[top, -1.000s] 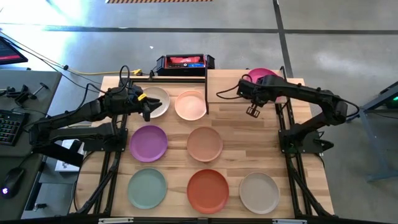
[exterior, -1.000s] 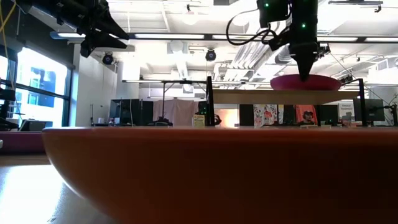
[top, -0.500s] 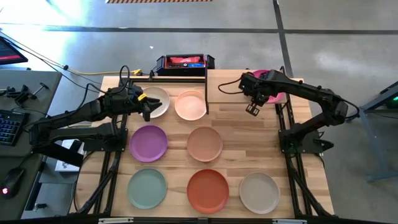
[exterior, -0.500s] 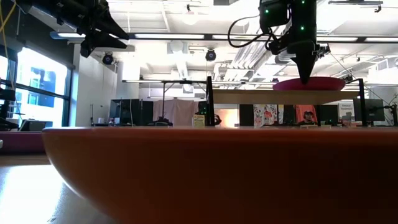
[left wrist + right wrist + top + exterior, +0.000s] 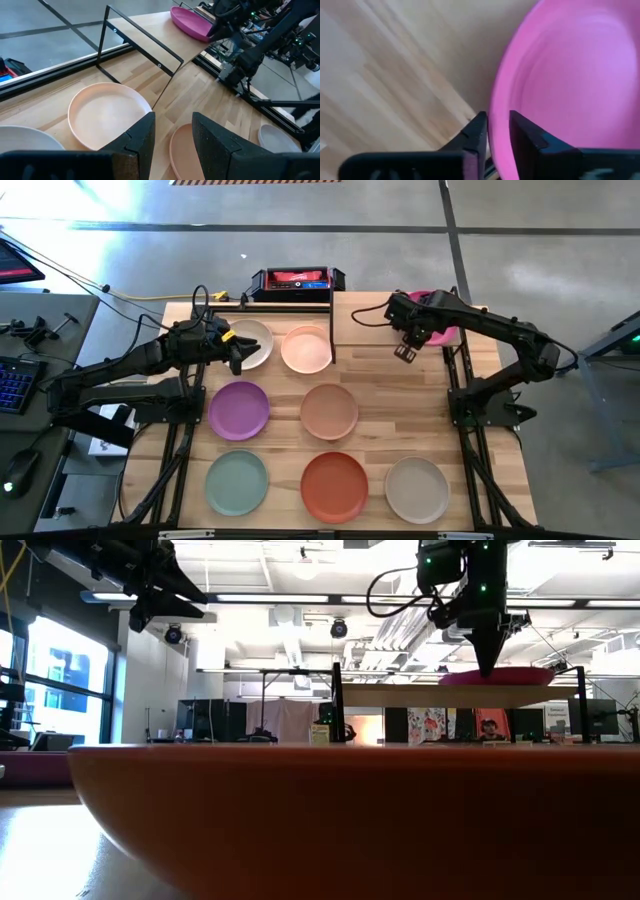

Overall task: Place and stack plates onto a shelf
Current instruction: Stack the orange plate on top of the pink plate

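Observation:
The magenta plate [image 5: 570, 85] lies on the shelf [image 5: 365, 320], toward its right end, and shows level there in the low view [image 5: 510, 674]. My right gripper [image 5: 497, 137] points steeply down over the plate's left rim, one finger on each side of it, jaws a little apart. Seven more plates rest on the table, among them cream [image 5: 252, 343] and pale pink [image 5: 306, 348]. My left gripper [image 5: 172, 135] hovers open above those two, holding nothing. My right gripper comes from above with one finger [image 5: 477, 132] outside the magenta plate's rim [image 5: 497, 112] and the other [image 5: 522, 135] inside the bowl. I cannot tell whether either finger touches the rim. The plate rests level on the shelf.
Purple [image 5: 238, 409], tan [image 5: 329, 411], mint [image 5: 237, 482], orange-red [image 5: 334, 486] and beige-grey [image 5: 416, 489] plates lie in rows on the table. The shelf's black leg frame [image 5: 135, 35] stands beside the pale pink plate. A red-and-black box [image 5: 297, 280] sits at the far edge.
My right gripper's wrist has turned a little above the shelf. The magenta plate has shifted slightly toward the shelf's right end and now sits level on the board. My left arm has kept still.

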`<action>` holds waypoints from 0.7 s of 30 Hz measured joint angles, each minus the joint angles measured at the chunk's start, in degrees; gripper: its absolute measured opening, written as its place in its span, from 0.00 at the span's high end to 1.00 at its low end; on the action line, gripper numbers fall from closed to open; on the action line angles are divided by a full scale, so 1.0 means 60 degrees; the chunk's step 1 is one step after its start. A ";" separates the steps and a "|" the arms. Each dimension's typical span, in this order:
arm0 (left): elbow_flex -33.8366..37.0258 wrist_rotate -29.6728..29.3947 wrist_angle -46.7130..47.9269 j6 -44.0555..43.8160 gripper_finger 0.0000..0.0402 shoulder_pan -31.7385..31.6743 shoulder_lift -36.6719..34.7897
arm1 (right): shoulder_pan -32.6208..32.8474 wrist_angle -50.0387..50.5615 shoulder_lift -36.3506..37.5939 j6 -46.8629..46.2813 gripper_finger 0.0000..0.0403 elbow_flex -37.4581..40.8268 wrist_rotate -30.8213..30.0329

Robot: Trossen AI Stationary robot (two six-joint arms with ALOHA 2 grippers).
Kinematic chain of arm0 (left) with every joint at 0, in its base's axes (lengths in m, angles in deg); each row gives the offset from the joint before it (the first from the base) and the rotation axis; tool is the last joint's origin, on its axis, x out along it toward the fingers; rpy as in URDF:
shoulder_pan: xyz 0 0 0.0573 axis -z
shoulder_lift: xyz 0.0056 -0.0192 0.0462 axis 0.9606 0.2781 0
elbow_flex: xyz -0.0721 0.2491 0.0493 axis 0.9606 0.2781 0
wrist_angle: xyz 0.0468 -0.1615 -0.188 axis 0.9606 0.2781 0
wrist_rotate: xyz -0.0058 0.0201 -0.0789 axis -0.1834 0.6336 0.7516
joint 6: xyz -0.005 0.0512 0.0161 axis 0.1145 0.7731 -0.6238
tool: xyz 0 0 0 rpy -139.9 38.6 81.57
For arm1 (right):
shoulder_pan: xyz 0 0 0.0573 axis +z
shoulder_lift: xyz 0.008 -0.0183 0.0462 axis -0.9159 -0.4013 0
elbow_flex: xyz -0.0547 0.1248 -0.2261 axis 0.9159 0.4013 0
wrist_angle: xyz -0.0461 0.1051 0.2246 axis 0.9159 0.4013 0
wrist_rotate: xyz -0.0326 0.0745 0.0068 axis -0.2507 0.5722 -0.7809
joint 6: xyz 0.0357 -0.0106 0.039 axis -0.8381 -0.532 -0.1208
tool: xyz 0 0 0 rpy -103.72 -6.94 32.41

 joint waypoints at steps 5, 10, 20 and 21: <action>0.0000 0.0000 0.0000 0.0000 0.71 -0.0002 -0.0002 | 0.0000 -0.0136 -0.0002 0.0157 0.79 -0.0030 -0.0392; 0.0000 0.0060 0.0000 -0.0095 0.71 0.0000 0.0000 | 0.0098 0.0100 -0.0007 0.0103 0.78 -0.0483 -0.0140; 0.0000 0.1141 -0.0777 -0.0958 0.71 0.0367 0.0112 | 0.0488 0.0987 -0.0007 -0.1248 0.78 -0.1717 0.1484; 0.0000 0.1144 -0.1052 -0.1108 0.71 0.0493 0.0172 | 0.0527 0.0973 -0.0007 -0.1394 0.78 -0.1783 0.1793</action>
